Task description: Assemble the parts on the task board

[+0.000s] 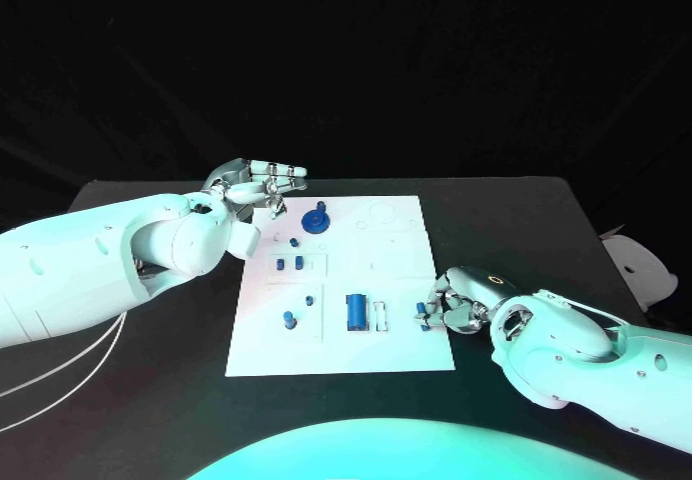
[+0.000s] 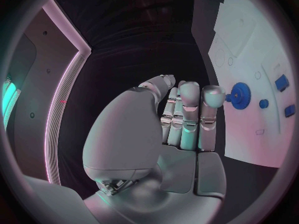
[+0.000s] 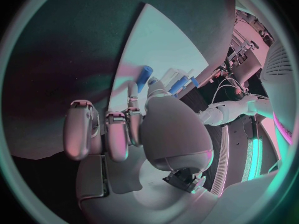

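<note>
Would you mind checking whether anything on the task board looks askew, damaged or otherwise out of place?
Nothing stands out. The task board lies flat and square on the table, the blue parts, such as the gear and the cylinder, sit tidily on it.

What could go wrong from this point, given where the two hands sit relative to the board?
The right hand rests at the task board edge beside a small blue part; it could knock the part or shift the board. The left hand hovers near the blue gear and might bump it when reaching in.
</note>
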Tool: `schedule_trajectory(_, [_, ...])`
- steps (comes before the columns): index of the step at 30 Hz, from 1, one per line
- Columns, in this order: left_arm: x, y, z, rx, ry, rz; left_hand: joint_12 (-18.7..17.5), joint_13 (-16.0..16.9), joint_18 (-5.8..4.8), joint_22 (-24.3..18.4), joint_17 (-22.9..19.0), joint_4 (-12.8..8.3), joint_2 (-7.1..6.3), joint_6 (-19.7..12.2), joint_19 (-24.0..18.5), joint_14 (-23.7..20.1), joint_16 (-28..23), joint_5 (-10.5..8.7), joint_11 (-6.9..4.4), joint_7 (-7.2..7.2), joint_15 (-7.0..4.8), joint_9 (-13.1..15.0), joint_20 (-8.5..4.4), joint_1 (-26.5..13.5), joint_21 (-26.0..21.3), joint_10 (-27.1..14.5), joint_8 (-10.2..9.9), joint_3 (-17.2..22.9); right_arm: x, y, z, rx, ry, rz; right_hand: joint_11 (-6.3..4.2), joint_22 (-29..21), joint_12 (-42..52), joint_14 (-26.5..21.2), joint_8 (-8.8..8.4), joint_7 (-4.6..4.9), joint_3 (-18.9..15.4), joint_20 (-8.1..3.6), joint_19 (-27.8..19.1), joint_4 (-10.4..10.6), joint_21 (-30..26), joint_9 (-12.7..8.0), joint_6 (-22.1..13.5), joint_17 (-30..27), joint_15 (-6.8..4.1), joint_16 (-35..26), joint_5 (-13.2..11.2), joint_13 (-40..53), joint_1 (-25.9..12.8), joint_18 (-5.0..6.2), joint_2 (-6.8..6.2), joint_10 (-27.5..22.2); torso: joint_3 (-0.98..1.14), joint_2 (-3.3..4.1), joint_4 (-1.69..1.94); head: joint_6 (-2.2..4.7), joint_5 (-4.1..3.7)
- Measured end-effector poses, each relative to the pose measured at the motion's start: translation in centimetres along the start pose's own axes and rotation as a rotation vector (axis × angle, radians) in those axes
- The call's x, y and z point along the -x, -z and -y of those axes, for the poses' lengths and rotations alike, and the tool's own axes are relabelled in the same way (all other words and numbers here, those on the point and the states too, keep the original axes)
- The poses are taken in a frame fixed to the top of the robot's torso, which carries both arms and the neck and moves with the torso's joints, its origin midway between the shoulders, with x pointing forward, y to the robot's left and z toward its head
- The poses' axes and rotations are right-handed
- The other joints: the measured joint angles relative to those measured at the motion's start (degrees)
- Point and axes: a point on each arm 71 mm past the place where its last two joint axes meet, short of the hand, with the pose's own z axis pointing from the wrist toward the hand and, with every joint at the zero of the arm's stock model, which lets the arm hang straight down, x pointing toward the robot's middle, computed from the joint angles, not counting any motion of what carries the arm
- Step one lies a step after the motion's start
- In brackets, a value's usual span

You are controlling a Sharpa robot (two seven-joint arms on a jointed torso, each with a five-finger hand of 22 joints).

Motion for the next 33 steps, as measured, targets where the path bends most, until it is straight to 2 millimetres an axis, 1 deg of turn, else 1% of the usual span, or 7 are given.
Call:
schedule_trajectory(7, [0.0,0.1,0.0,0.0,0.0,0.0,0.0,0.0,0.01,0.0,-0.1,0.0,0.0,0.0,0.0,0.0,0.0,0.0,0.0,0.0,0.0,0.0,0.0,0.0,0.0,0.0,0.0,0.0,-0.1,-0.4,-0.4,0.022,0.047,0.001,-0.19,0.0,0.2,0.0,-0.11,-0.15,0.2,0.0,0.0,-0.5,0.0,0.4,0.3,0.0,0.0,0.2,-1.6,0.1,1.9,0.0,-0.08,0.2,-0.01,-0.02,0.0,-0.24,0.11])
schedule_trajectory(15, [0.0,0.1,0.0,0.001,0.0,-0.001,0.0,0.0,0.0,0.0,-0.1,0.0,0.0,0.0,0.0,0.0,0.0,0.0,0.0,0.0,0.0,0.0,0.0,0.0,0.0,0.0,0.0,0.0,-0.1,-0.6,-1.0,0.054,0.121,0.001,-0.44,0.0,-0.2,0.0,0.01,-0.44,2.6,-0.21,-0.2,-3.7,0.0,1.1,0.6,0.0,-0.43,0.3,-7.8,0.2,6.4,0.0,-1.82,-0.1,0.02,-0.07,-0.03,-0.54,0.34])
schedule_trajectory(21, [0.0,0.1,0.0,0.001,0.0,-0.001,0.0,0.0,0.0,0.0,-0.1,0.0,0.0,0.0,0.0,0.0,0.0,0.0,0.0,0.0,0.0,0.0,0.0,0.0,0.0,0.0,0.0,0.0,-0.2,-0.5,-1.4,0.066,0.156,0.002,-0.43,0.0,-0.3,0.0,-0.31,-0.44,2.9,-0.21,-0.2,-3.9,0.0,1.2,0.6,0.0,-0.43,0.5,-8.2,0.2,6.7,0.0,-2.18,-0.1,0.02,-0.09,0.02,-0.6,0.34])
schedule_trajectory(24, [0.0,0.1,0.0,0.001,0.0,-0.001,0.0,0.0,0.0,0.0,-0.1,0.0,0.0,0.0,0.0,0.0,0.0,0.0,0.0,0.0,0.0,0.0,0.0,0.0,0.0,0.0,0.0,0.0,-0.2,-0.5,-1.5,0.069,0.166,0.005,-0.43,0.0,-0.3,0.0,-0.56,-0.43,3.7,-0.21,-0.2,-3.2,-0.3,1.2,0.6,0.0,-0.43,0.5,-6.0,0.3,6.8,0.0,-2.25,-0.1,0.02,-0.1,0.02,-0.58,0.34])
schedule_trajectory(27, [0.0,0.1,0.0,0.001,0.0,-0.001,0.0,0.0,0.0,0.0,-0.1,0.0,0.0,0.0,0.0,0.0,0.0,0.0,0.0,0.0,0.0,0.0,0.0,0.0,0.0,0.0,0.0,0.0,-0.4,-0.3,-1.7,0.071,0.166,0.006,-0.44,0.0,-0.3,0.0,-0.8,-0.31,5.4,-0.21,-0.2,-2.6,-0.3,1.2,0.7,0.0,-0.43,0.5,-0.2,0.2,6.9,0.0,-2.34,-0.1,0.02,-0.12,0.0,-0.56,0.34])
schedule_trajectory(31, [0.0,0.1,0.0,0.001,0.0,-0.002,0.0,0.0,0.0,0.0,-0.1,0.0,0.0,0.0,0.0,0.0,0.0,0.0,0.0,0.0,0.0,0.0,0.0,0.0,0.0,0.0,0.0,0.0,-0.4,0.0,-1.6,0.057,0.146,0.01,-0.56,0.0,-0.5,0.0,-1.51,-0.26,6.9,-0.21,-0.2,-2.0,-0.3,1.5,0.6,0.0,-0.43,0.5,3.2,0.2,7.5,0.0,-2.93,-0.4,0.03,-0.12,0.0,-0.5,0.34])
schedule_trajectory(33, [0.0,0.1,0.0,0.001,0.001,-0.002,0.0,0.0,0.0,0.0,-0.1,0.0,0.0,0.0,0.0,0.0,0.0,0.0,0.0,0.0,0.0,0.0,0.0,0.0,0.0,0.0,0.0,0.0,-0.4,0.2,-1.6,0.047,0.13,0.009,-0.66,0.0,-0.5,0.0,-1.53,-0.38,7.6,-0.21,-0.2,-1.8,-0.3,1.5,0.7,0.0,-0.43,0.5,4.2,0.2,8.0,0.0,-2.57,-0.3,0.0,-0.14,0.01,-0.46,0.26])
